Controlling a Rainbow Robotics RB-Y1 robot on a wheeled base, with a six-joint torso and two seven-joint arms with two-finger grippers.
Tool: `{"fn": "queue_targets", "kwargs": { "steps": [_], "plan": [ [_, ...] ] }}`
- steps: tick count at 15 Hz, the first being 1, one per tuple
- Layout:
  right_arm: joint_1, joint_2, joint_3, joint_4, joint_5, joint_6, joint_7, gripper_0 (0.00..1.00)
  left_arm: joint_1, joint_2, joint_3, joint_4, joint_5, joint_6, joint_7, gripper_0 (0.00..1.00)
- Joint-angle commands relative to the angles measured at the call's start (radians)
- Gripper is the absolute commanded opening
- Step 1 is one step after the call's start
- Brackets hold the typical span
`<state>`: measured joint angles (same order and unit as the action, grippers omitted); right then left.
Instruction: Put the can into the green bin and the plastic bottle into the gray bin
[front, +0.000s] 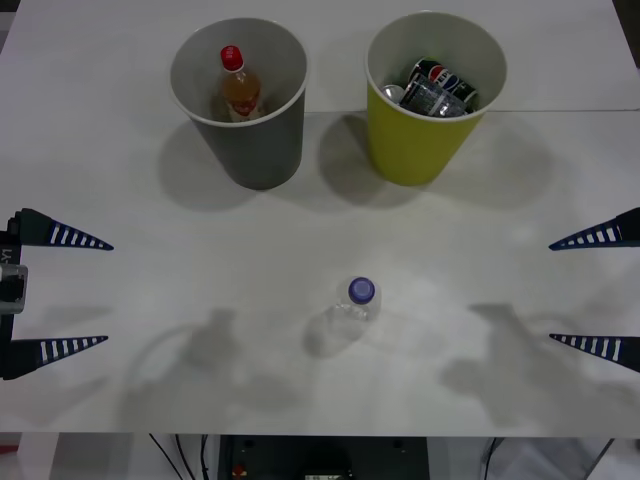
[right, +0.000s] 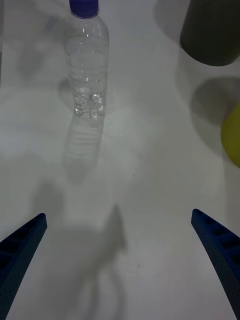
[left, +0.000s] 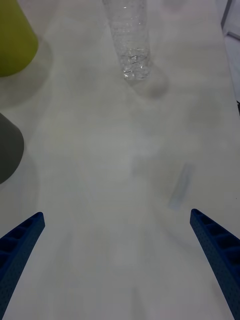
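1. At the table's left edge in the front view, the left gripper (front: 60, 292) hangs with its jaws wide apart, holding nothing and well away from anything to pick up.
2. Next across, toward the far side, the gray bin (front: 250, 150) stands upright; inside it is a red-capped bottle of orange liquid (front: 238, 88), but not the bottle the task names.
3. Near the middle of the white table (front: 120, 180), the plastic bottle (front: 352, 312) stands upright with its purple cap on, apart from both bins and both grippers. Moving it to the gray bin is, by my reading, the step left.
4. Right of the gray bin, close beside it but not touching, the green bin (front: 420, 145) already holds cans (front: 442, 85), so the can half looks done.
5. At the right edge, the right gripper (front: 600, 290) waits with jaws spread and empty; its wrist camera faces the bottle, so either arm could reach for it.
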<state>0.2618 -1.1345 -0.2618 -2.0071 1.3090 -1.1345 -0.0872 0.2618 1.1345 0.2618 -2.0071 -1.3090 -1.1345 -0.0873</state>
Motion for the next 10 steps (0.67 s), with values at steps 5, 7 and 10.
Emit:
{"fn": "queue_targets", "kwargs": {
  "steps": [5,7,10],
  "plan": [
    [0.014,0.009,-0.017,-0.012,-0.010,0.005,0.009,1.00,0.000,0.000,0.000,0.000,0.000,0.000,0.000,1.00],
    [0.014,0.038,-0.002,-0.005,-0.010,0.016,0.029,1.00,0.000,0.000,0.000,0.000,0.000,0.000,0.000,1.00],
    [0.004,0.105,0.033,0.010,-0.010,0.018,0.057,1.00,0.000,0.000,0.000,0.000,0.000,0.000,0.000,1.00]
  ]
}}
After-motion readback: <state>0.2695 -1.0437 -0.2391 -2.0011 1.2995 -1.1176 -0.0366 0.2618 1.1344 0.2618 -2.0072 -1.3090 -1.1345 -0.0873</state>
